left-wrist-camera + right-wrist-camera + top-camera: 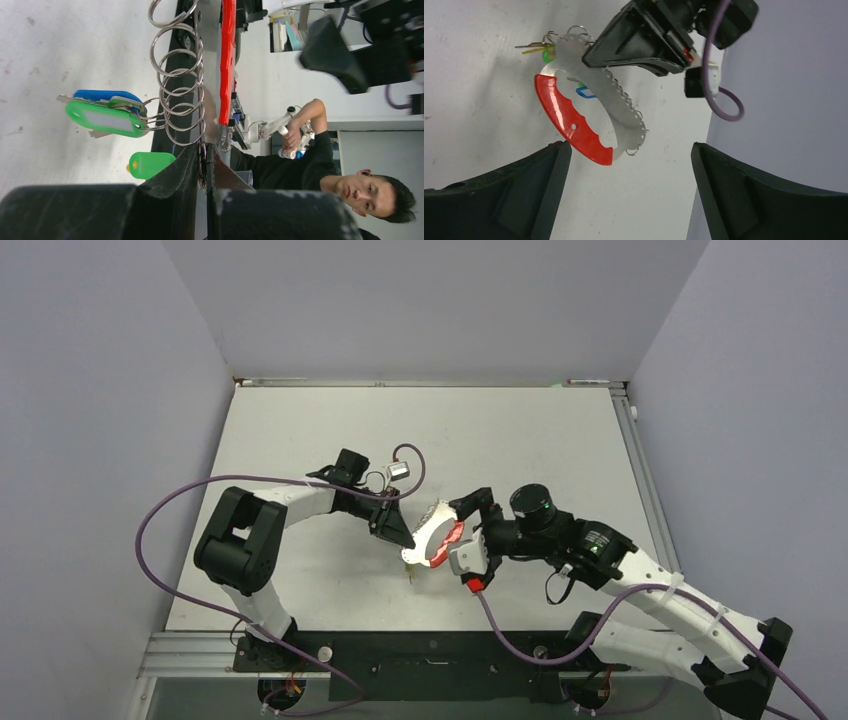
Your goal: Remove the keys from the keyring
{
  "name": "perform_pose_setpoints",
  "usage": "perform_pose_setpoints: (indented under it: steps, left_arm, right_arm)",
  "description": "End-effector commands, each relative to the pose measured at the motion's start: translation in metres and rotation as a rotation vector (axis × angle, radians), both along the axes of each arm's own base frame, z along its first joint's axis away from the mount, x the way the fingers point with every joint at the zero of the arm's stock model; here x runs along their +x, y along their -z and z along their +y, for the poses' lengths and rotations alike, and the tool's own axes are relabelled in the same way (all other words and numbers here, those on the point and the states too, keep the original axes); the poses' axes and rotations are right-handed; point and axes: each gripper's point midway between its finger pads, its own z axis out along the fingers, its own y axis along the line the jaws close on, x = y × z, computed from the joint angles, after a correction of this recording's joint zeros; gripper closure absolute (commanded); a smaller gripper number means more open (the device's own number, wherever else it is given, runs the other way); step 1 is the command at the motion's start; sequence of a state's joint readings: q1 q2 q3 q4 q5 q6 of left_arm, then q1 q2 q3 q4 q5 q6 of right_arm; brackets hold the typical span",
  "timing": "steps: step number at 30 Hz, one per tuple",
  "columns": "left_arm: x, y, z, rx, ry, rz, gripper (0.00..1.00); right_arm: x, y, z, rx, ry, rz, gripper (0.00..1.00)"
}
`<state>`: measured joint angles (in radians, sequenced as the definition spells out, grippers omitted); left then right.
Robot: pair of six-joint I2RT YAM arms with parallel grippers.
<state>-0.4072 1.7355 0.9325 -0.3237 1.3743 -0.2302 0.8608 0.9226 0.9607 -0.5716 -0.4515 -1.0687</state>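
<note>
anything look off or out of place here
Nothing broken or spilled. The keyring is pinched by the left gripper, keys dangling from it; the right gripper is open, clear of it.

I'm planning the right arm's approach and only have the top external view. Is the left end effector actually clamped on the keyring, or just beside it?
Observer: Clamped. The left wrist view shows the left end effector shut on the grey edge of the keyring.
Operator: And the right one, is it holding anything?
Observer: No. In the right wrist view the right end effector is wide open, and the keyring sits ahead of it with no contact visible.
</note>
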Motion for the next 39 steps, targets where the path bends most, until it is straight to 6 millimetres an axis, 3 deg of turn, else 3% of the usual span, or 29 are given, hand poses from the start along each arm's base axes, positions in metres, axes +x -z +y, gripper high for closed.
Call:
perform_pose_setpoints:
  steps: [1, 7, 11, 15, 18, 22, 25, 31, 33, 34, 39]
  left_arm:
    - [-0.006, -0.030, -0.004, -0.116, 0.072, -0.001, 1.00]
    - [-0.015, -0.043, -0.003, -0.164, 0.109, 0.037, 1.00]
    - [-0.025, -0.048, -0.003, -0.201, 0.134, 0.026, 1.00]
    - [-0.029, -0.043, -0.003, -0.189, 0.137, 0.042, 1.00]
    - [-0.031, -0.041, -0.003, -0.180, 0.138, 0.043, 1.00]
    - [-0.033, -0.043, 0.000, -0.170, 0.148, -0.036, 0.78]
    - [-0.029, -0.045, 0.002, -0.173, 0.150, -0.097, 0.58]
    - [0.009, -0.061, 0.029, -0.202, 0.017, -0.152, 0.15]
    - [0.028, -0.063, 0.045, -0.219, -0.074, -0.177, 0.10]
    - [0.035, -0.063, 0.052, -0.227, -0.117, -0.187, 0.01]
    - [0.056, -0.068, 0.081, -0.227, -0.244, -0.207, 0.04]
  right_arm:
    - [0.002, 0.023, 0.012, -0.096, -0.077, -0.174, 0.06]
    - [-0.016, 0.054, 0.017, -0.176, -0.190, -0.276, 0.13]
    - [-0.010, 0.065, 0.026, -0.174, -0.170, -0.376, 0.20]
    - [-0.004, 0.068, 0.031, -0.168, -0.147, -0.403, 0.35]
    - [-0.001, 0.065, 0.035, -0.153, -0.126, -0.409, 0.56]
    - [-0.002, 0.059, 0.037, -0.151, -0.109, -0.363, 0.83]
    - [-0.009, 0.057, 0.035, -0.161, -0.103, -0.291, 0.94]
    - [-0.026, 0.051, 0.026, -0.225, -0.057, -0.054, 0.95]
    - [-0.037, 0.053, 0.025, -0.259, -0.052, 0.059, 0.95]
    - [-0.044, 0.056, 0.023, -0.285, -0.056, 0.119, 0.95]
    - [-0.075, 0.071, 0.019, -0.356, -0.046, 0.384, 0.95]
